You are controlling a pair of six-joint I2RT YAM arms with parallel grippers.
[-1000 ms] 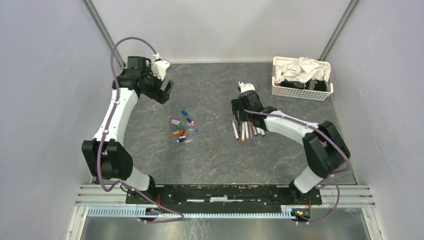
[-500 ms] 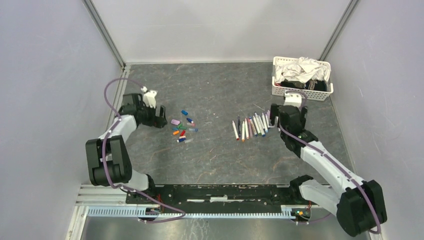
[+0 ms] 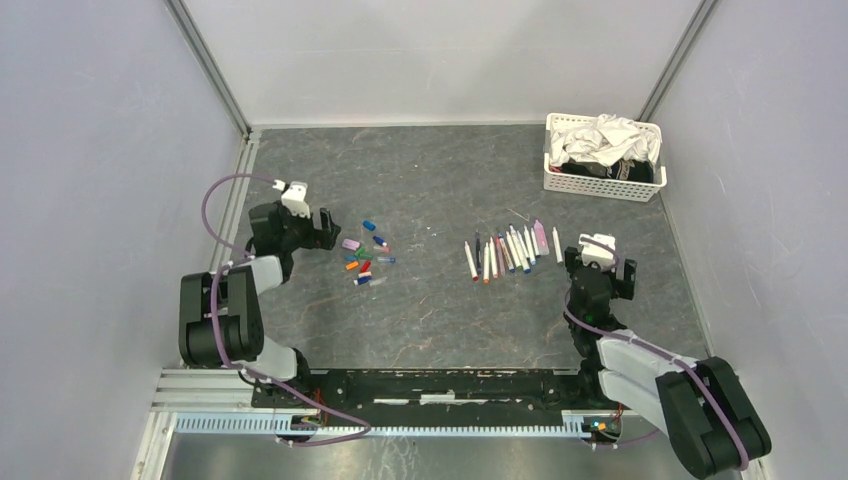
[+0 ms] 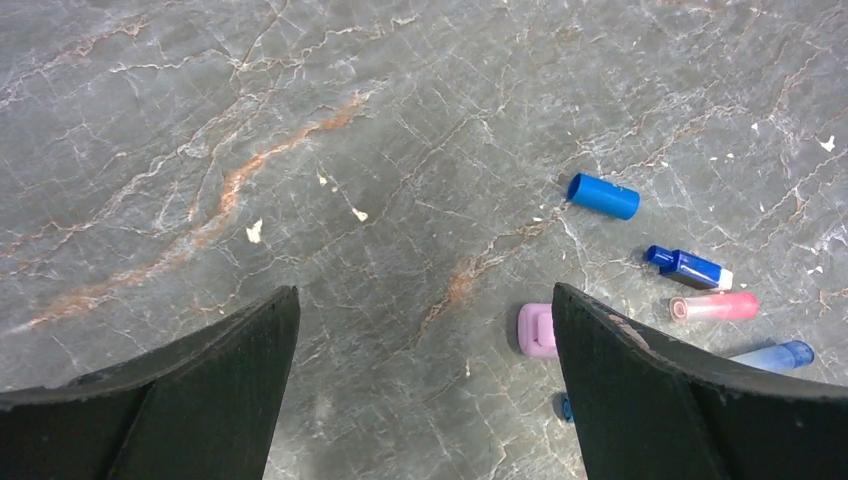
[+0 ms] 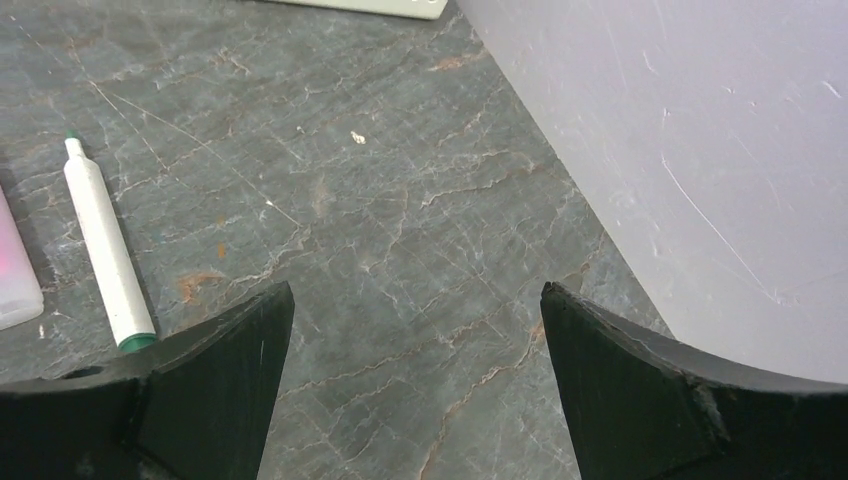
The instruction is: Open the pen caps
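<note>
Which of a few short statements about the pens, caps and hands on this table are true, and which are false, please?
1. The left hand is open and empty. True.
2. The right hand is shut. False: it is open, holding nothing.
3. The caps lie loose in a cluster, apart from the pens. True.
4. The basket stands beside the left hand. False: it stands at the far right corner of the table.

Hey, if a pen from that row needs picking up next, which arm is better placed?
Right, probably. The right gripper sits just beside the row of pens, fingers open and empty, a green-tipped pen in its wrist view. The left gripper is across by the loose caps.
</note>
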